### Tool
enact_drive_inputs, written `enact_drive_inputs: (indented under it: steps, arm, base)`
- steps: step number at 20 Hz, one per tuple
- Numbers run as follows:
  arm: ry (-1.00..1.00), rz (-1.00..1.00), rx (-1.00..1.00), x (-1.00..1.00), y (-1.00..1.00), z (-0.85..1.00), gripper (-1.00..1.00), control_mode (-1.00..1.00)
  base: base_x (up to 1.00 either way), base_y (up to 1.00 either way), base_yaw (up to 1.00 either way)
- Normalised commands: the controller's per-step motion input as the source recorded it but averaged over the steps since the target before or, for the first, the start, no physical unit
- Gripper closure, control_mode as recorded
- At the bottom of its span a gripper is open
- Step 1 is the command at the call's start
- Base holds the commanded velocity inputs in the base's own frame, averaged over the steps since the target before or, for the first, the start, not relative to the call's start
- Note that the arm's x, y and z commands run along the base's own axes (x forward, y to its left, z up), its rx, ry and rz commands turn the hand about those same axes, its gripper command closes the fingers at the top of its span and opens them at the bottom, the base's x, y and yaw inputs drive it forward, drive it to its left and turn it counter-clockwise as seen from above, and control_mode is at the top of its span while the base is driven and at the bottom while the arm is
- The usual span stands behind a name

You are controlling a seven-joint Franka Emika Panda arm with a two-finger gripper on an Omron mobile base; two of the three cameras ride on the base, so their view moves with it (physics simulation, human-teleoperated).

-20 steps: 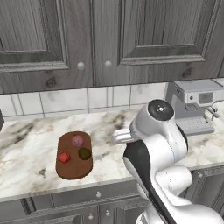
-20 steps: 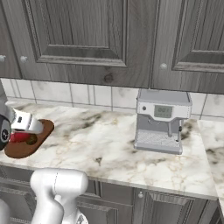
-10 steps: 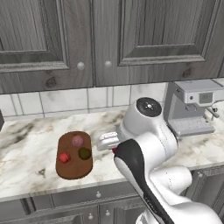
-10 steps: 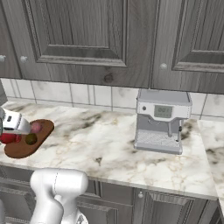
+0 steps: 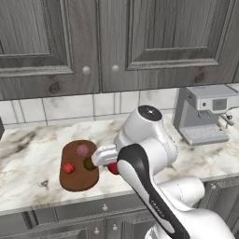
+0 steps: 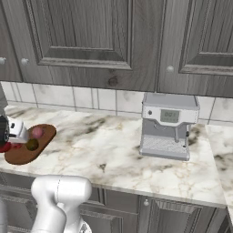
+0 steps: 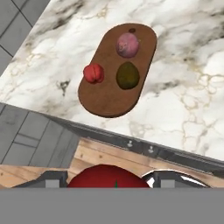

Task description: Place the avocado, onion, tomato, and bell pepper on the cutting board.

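Marble counter (image 7: 192, 92), oval wooden cutting board (image 7: 103, 98).

The white arm is bending forward and to its left over the counter. The gripper (image 5: 112, 167) is hanging in the air, its jaws closing around the tomato (image 7: 108, 176).

A home kitchen. Dark grey wood-panelled wall cabinets (image 5: 116, 42) with round knobs hang above a pale tiled backsplash (image 5: 70, 107). Below runs a white marble countertop (image 6: 104, 145) with grey and gold veining, over grey drawers (image 6: 150, 207). An espresso machine (image 6: 168, 125) stands at the countertop's back edge, and a cutting board (image 7: 109, 94) with produce lies near its front edge.
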Motion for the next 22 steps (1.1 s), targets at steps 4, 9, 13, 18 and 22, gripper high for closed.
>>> enact_drive_inputs:
  steps: [4,9,13,18,22]
  arm:
    - [0.00,0.13,0.00,0.34,0.19,-0.26,1.00,-1.00]
    - [0.00,0.11,0.00,0.44,0.13,-0.08,1.00,-1.00]
    - [0.00,0.09,0.00,0.34,0.27,-0.04,1.00,-1.00]
    - [0.00,0.02,-0.05,0.02,0.52,-0.17,1.00,-1.00]
    - [0.00,0.00,-0.10,0.00,0.46,-0.27,1.00,-1.00]
  base:
    - [0.00,0.00,0.00]
    - [0.00,0.00,0.00]
    - [0.00,0.00,0.00]
    - [0.00,0.00,0.00]
    - [0.00,0.00,0.00]
